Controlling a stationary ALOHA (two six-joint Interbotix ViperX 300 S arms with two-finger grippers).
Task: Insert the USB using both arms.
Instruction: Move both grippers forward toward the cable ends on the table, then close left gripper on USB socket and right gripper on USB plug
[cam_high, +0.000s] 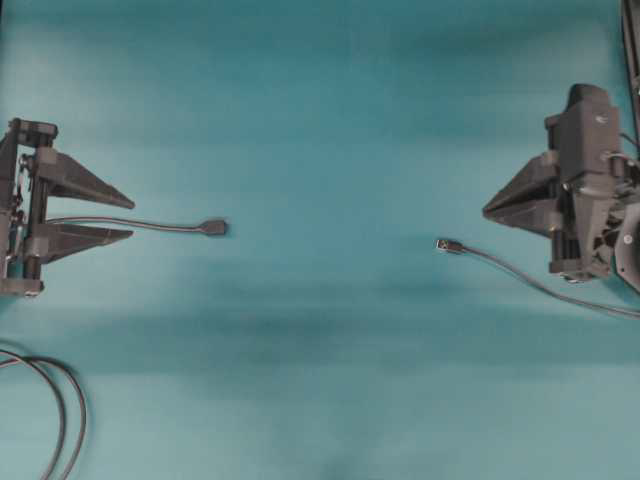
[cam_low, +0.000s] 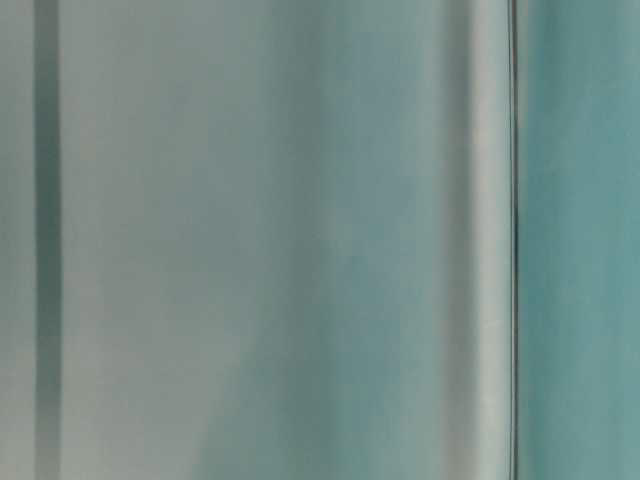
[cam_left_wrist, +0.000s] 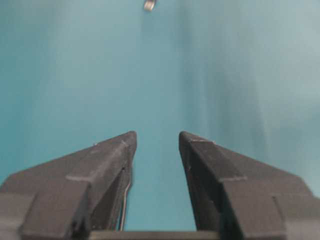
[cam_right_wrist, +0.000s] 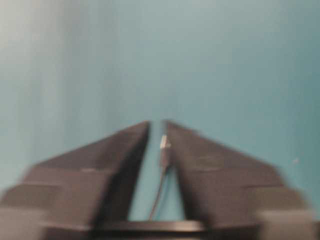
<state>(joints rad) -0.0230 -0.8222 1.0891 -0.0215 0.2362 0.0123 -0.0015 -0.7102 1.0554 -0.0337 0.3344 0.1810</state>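
The USB (cam_high: 447, 245), a small plug with a silvery tip, lies on the teal table right of centre. Its thin cable (cam_high: 540, 287) runs off to the right. My right gripper (cam_high: 487, 211) hovers just up and right of it, empty, jaws a narrow gap apart. Through that gap the right wrist view shows the USB (cam_right_wrist: 163, 145) below. My left gripper (cam_high: 131, 220) is open and empty at the far left. The other cable's black socket end (cam_high: 213, 227) lies ahead of its fingertips, its cable running back between the fingers. A small silvery piece, seemingly the USB (cam_left_wrist: 149, 5), shows far ahead.
A looped dark cable (cam_high: 62, 415) lies at the bottom left corner. The socket's thin cable (cam_left_wrist: 125, 200) shows beside one left finger. The table-level view is a blur and shows no object.
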